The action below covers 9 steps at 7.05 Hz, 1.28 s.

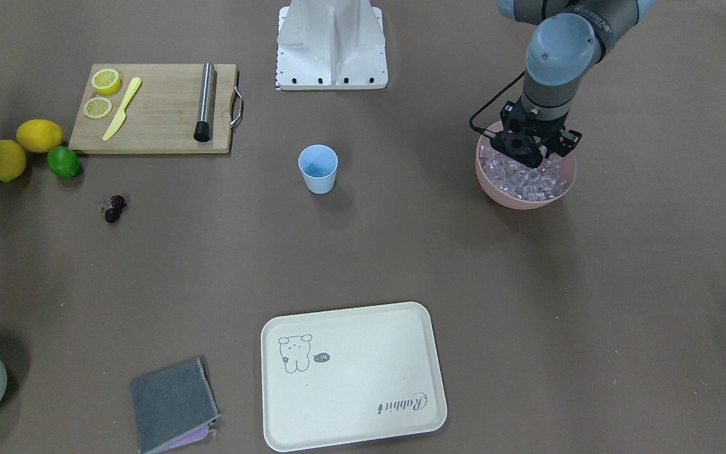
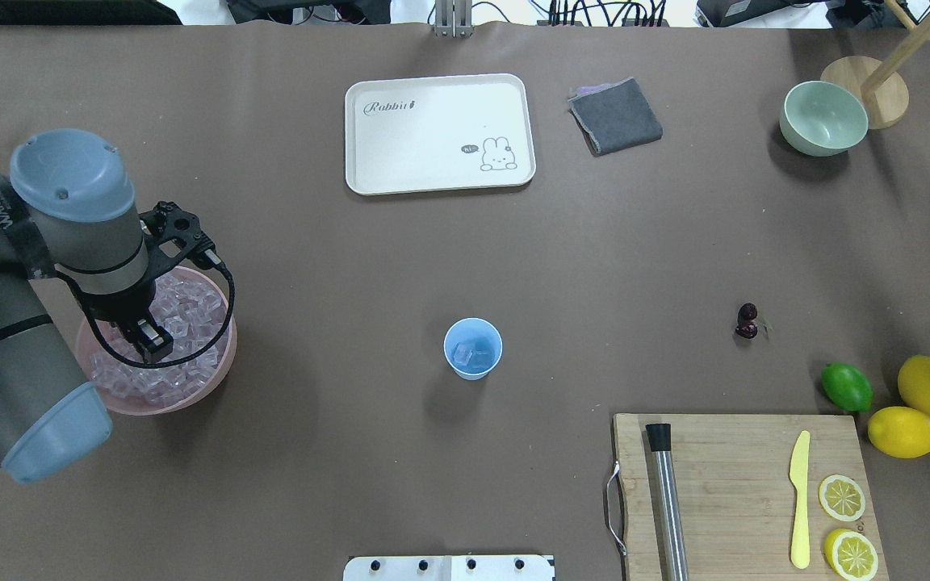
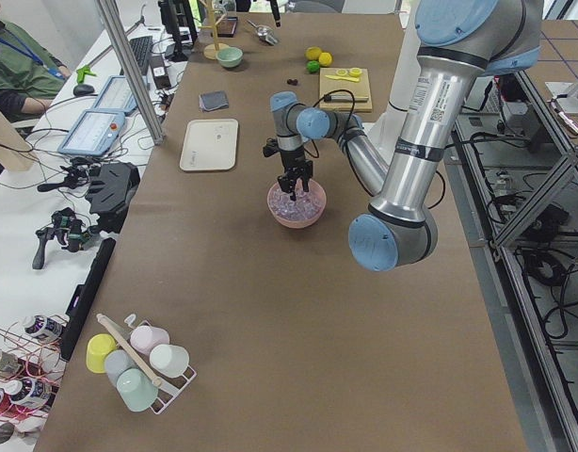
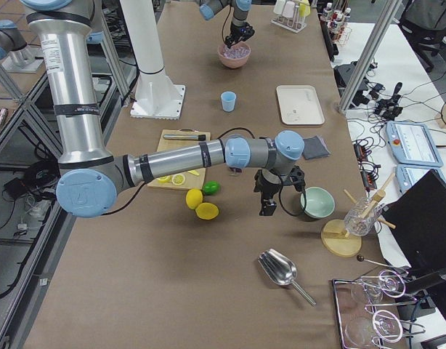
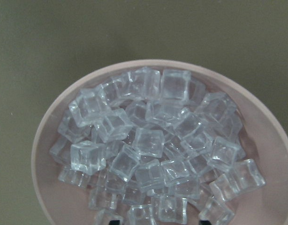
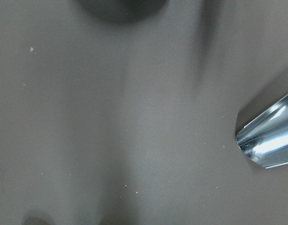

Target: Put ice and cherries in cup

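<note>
The light blue cup stands mid-table and holds a few ice cubes. A heap of clear ice fills the pink bowl on my left side. My left gripper hangs at a slant into that bowl, open, its two dark fingertips wide apart at the bottom edge of the left wrist view, level with the top cubes. The cherries lie on the table right of the cup. My right gripper hovers above the table near a pale green bowl; it is open.
A chopping board with lemon slices, a yellow knife and a metal rod sits near right. Two lemons and a lime lie beside it. A cream tray, grey cloth, green bowl and metal scoop lie farther out.
</note>
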Each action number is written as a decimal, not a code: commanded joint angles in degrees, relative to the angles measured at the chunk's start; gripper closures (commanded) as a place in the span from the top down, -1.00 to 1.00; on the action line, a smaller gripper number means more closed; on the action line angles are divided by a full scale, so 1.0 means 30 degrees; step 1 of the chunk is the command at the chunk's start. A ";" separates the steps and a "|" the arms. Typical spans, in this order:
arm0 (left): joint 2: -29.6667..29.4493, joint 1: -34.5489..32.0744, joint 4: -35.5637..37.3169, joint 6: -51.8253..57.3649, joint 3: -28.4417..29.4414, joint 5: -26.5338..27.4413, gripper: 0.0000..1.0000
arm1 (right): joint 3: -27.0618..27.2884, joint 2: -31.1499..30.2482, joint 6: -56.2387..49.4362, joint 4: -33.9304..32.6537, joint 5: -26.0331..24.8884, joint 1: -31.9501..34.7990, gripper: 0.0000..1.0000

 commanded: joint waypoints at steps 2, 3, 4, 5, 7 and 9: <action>0.0683 -0.0097 -0.1380 0.5460 0.0602 0.0112 0.73 | -0.0066 0.0029 0.0000 0.0000 0.0000 -0.0105 1.00; 0.1733 -0.0010 -0.3189 0.5490 0.0632 0.0229 0.94 | -0.0066 0.0029 0.0000 0.0000 0.0000 -0.0135 1.00; 0.2353 0.0049 -0.4106 0.5404 0.0604 0.0230 0.95 | -0.0066 0.0029 0.0000 0.0000 0.0000 -0.0135 1.00; 0.2359 0.0079 -0.4115 0.5432 0.0487 0.0230 0.95 | -0.0095 0.0029 0.0000 0.0000 0.0000 -0.0135 1.00; 0.2388 0.0108 -0.4086 0.5374 0.0514 0.0317 0.95 | -0.0096 0.0029 0.0000 0.0000 0.0000 -0.0194 1.00; 0.2534 0.0225 -0.4057 0.5344 0.0661 0.0318 0.95 | -0.0096 0.0029 0.0000 0.0000 0.0000 -0.0223 1.00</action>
